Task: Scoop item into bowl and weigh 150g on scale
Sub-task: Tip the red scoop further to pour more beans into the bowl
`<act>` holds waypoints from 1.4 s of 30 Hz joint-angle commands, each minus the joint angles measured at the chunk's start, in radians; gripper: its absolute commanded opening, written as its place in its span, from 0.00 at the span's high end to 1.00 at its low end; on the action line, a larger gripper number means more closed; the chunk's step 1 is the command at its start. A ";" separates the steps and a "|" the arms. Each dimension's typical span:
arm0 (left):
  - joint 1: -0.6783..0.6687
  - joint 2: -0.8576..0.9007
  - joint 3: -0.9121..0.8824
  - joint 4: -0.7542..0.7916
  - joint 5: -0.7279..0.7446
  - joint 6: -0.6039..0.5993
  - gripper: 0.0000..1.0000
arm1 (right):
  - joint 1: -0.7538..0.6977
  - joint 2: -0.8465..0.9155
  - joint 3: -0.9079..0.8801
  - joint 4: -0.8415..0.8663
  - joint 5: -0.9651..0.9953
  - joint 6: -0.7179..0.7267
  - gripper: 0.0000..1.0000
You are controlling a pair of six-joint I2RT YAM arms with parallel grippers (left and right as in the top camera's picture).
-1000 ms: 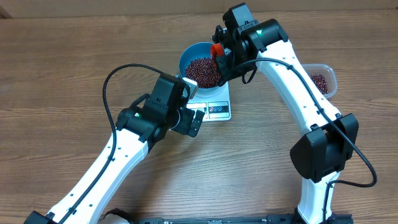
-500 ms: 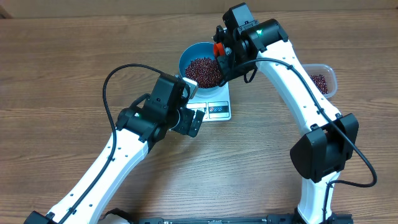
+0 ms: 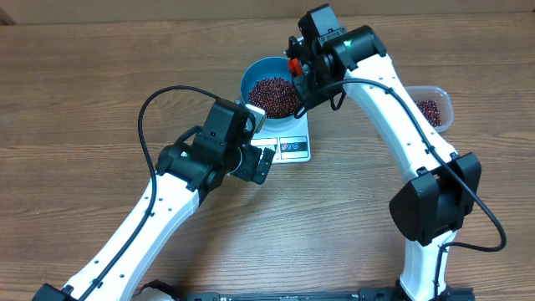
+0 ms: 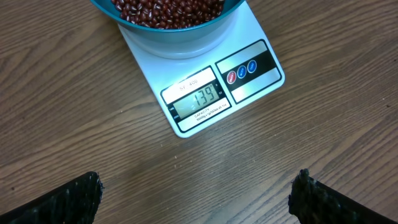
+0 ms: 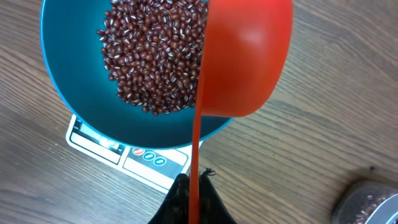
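At the near side of the wooden table (image 3: 84,100), the left gripper (image 3: 257,164) is held with its fingers spread wide apart, nothing between them, and is pointed down at the tabletop just in front of the scale (image 4: 208,73). The white scale is set flat on the table, and 139 is shown on its display (image 4: 199,99) at the near edge.

The bowl (image 5: 81,93) is seated on the far part of the scale. The beans (image 5: 155,56) are heaped inside it as a loose maroon pile.

Over the bowl's right rim, a red scoop (image 5: 245,56) is held tipped on its side; its thin handle is pinched by the right gripper (image 5: 189,199), whose fingers are pressed together on it. Only the scoop's outside is seen, so its contents cannot be told.

Well to the right, a clear tub (image 3: 430,109) is seen, apparently with more beans in it.
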 commanded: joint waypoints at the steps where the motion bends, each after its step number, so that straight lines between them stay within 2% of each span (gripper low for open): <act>1: -0.007 0.002 -0.003 0.001 -0.003 0.023 0.01 | 0.031 -0.010 0.041 0.011 0.060 -0.023 0.96; 6: -0.007 0.002 -0.003 0.001 -0.003 0.023 0.01 | 0.052 -0.010 0.041 0.010 0.134 -0.023 0.96; 27: -0.007 0.002 -0.003 0.001 -0.003 0.023 0.01 | 0.053 -0.010 0.041 0.018 0.134 -0.023 0.96; 42: -0.007 0.002 -0.003 0.001 -0.003 0.023 0.00 | 0.045 -0.013 0.041 0.020 0.029 -0.020 0.96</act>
